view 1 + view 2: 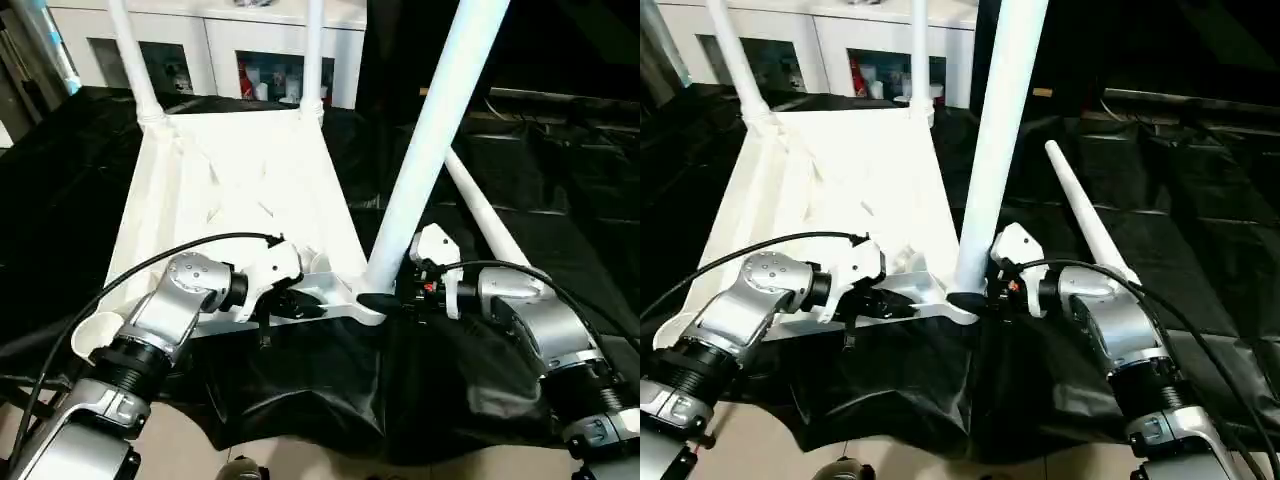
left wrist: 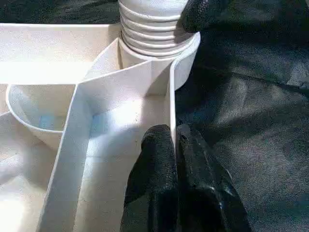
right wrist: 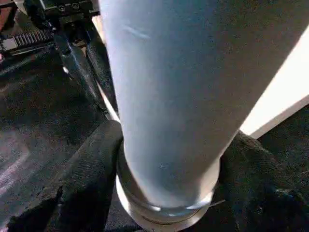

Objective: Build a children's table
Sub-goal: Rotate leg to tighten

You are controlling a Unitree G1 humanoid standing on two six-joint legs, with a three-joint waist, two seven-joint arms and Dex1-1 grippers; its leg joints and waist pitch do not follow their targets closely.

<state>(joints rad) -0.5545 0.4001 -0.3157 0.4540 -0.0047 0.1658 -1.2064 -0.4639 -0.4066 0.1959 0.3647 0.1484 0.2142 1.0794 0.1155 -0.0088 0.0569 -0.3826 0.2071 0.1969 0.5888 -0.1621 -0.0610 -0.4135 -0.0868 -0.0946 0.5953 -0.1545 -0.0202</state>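
Observation:
The white tabletop lies upside down on a black cloth, ribbed side up. Two white legs stand in its far corners. A third leg stands slightly tilted in the near right corner socket, and my right gripper is shut on its base; its black fingers hug the tube. My left gripper is shut on the tabletop's near rim beside that corner, pinching the thin wall just below the leg's ribbed end. The fourth leg lies loose on the cloth to the right.
The near left corner socket holds no leg. A white cabinet with glass doors stands behind the tabletop. The black cloth hangs over the near edge, with pale floor below. Cables loop from both wrists.

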